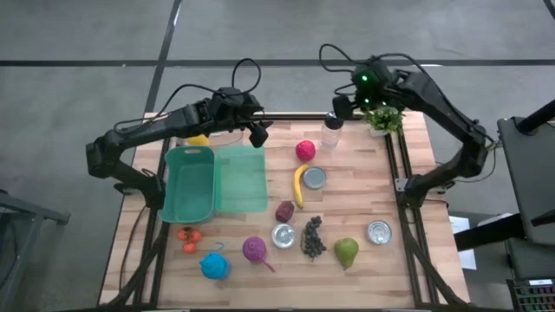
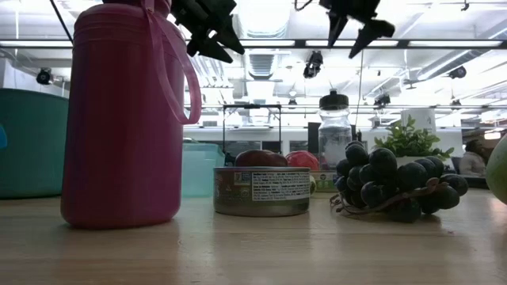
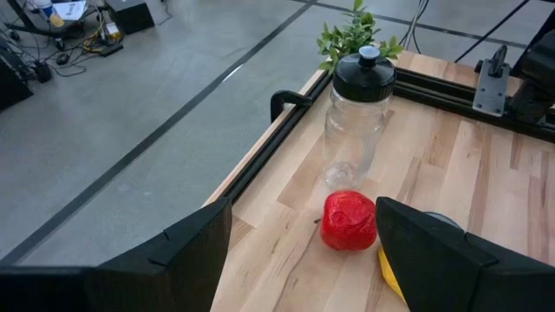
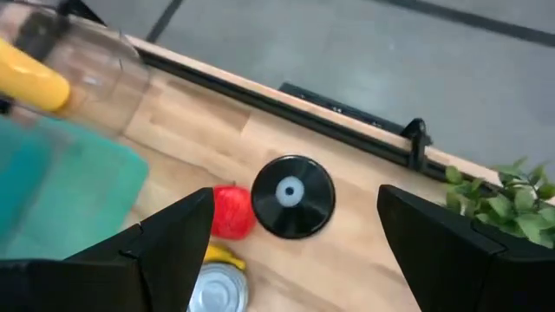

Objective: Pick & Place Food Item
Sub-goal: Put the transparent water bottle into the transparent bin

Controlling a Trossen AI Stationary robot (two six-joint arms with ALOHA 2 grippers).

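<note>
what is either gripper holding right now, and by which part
Nothing is held. The left gripper hangs open above the far edge of the green tray, and the right gripper hangs open above the clear plastic bottle with black cap, both empty.
</note>
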